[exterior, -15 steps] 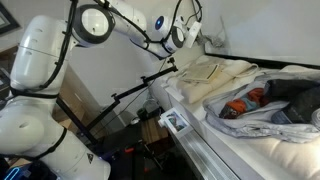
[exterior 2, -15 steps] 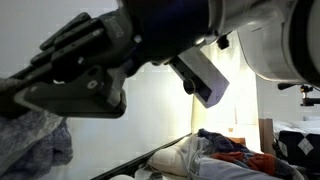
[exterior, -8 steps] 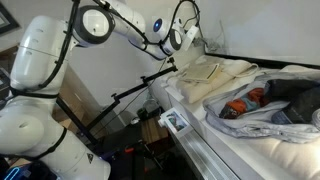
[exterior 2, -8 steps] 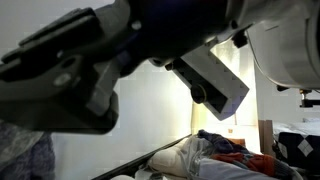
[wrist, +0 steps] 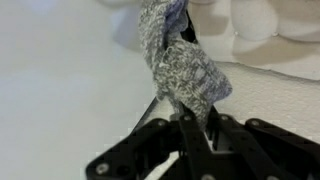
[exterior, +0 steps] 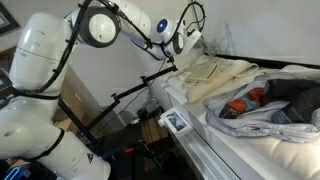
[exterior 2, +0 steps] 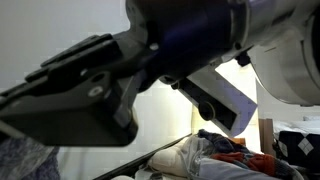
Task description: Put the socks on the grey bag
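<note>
Between the two fingers of my gripper [wrist: 193, 125], in the wrist view, sits a grey speckled sock [wrist: 180, 75] with a darker blue part near its far end. The jaws are pinched together on one end of it, and the rest of the fabric bunches and folds away from the claw, clear of any surface. Behind it I see pale wall on one side and cream padding on the other. In an exterior view the gripper [exterior: 190, 42] is raised close to the wall [exterior: 120, 75], above the far end of a folded cream cloth [exterior: 215, 75], though the sock itself is too small to pick out there. The grey bag [exterior: 265, 128] lies crumpled on the bed [exterior: 215, 152], well apart from the claw, on the far side of the cream cloth. An orange-red sock [exterior: 243, 104] rests in its folds, just beside a heap of dark fabric [exterior: 295, 93]. My arm [exterior: 45, 60] reaches in over the bed from the floor side.
</note>
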Controlling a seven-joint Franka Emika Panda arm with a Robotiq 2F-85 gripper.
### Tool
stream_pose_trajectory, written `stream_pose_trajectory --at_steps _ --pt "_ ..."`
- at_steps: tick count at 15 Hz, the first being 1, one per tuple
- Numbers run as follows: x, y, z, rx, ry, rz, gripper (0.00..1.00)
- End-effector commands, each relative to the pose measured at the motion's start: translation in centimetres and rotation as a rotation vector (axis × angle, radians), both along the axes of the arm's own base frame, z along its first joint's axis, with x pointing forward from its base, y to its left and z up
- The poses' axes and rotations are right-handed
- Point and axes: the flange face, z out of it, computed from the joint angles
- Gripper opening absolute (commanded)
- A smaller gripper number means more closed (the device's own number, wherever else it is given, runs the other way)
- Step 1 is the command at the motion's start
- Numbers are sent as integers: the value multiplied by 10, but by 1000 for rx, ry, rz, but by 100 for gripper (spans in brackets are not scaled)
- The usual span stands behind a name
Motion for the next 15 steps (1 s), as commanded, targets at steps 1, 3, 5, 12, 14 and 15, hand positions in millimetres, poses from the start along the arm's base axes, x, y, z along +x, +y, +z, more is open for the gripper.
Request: stream_pose_trajectory --at_steps 1,3,5,12,14,15 --pt "-1 1 0 2 1 2 15" --pt "-2 3 0 4 2 4 15" --pt "-2 3 0 5 2 5 15" --pt "9 -22 -7 79 -13 -68 4" --pt "13 -37 -11 131 -24 -100 4" --pt "16 -47 -13 156 -33 -120 4"
